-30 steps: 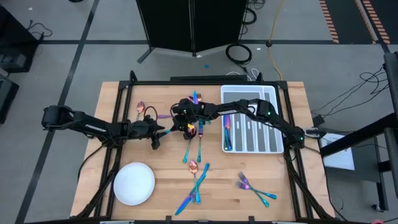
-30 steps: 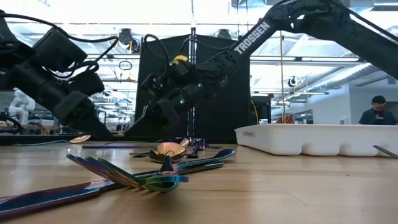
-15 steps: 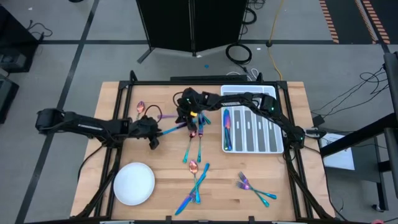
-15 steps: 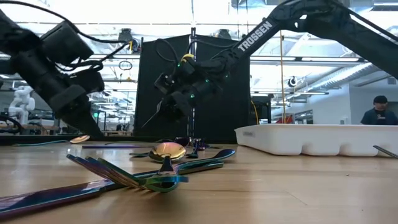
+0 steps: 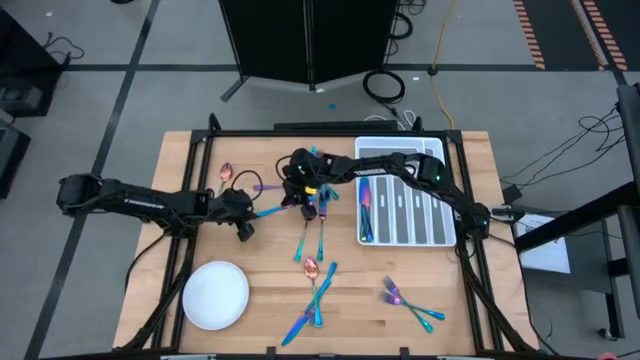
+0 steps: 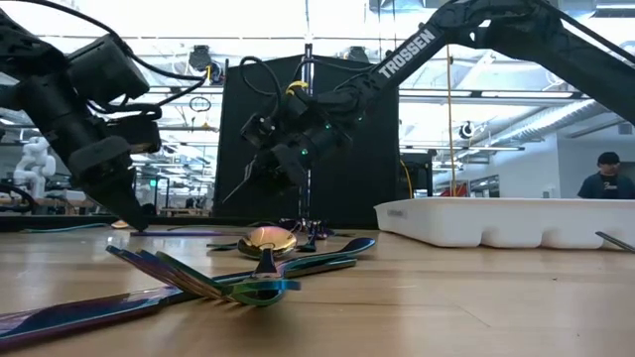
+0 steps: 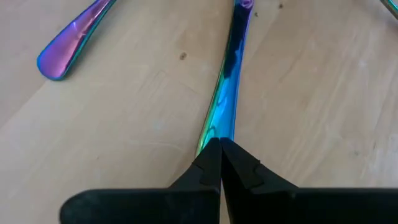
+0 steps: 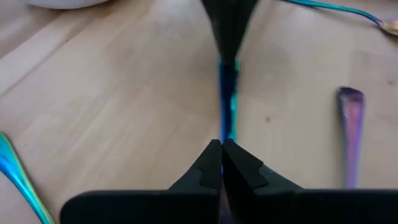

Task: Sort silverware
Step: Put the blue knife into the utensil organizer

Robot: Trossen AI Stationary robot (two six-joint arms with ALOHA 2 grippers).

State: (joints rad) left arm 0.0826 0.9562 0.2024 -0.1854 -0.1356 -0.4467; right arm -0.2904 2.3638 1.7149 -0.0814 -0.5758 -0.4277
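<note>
Left gripper (image 7: 221,149) is down at the worktop (image 5: 260,300) left of centre, fingers pinched together on the end of a blue-green utensil (image 7: 227,81); its far end is cut off, so fork, spoon or knife is unclear. Right gripper (image 8: 222,149) is lifted mid-worktop, fingers shut over the same blue piece (image 8: 227,93), partly hidden. Remaining silverware (image 5: 315,285) lies scattered nearer; a few pieces sit in the white tray (image 5: 440,238).

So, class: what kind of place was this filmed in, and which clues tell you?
Probably a robotics lab or workshop. A framed wooden workbench stands on a taped grey floor, cables lie loose behind it, and the low view shows an open industrial hall with ceiling lights.
</note>
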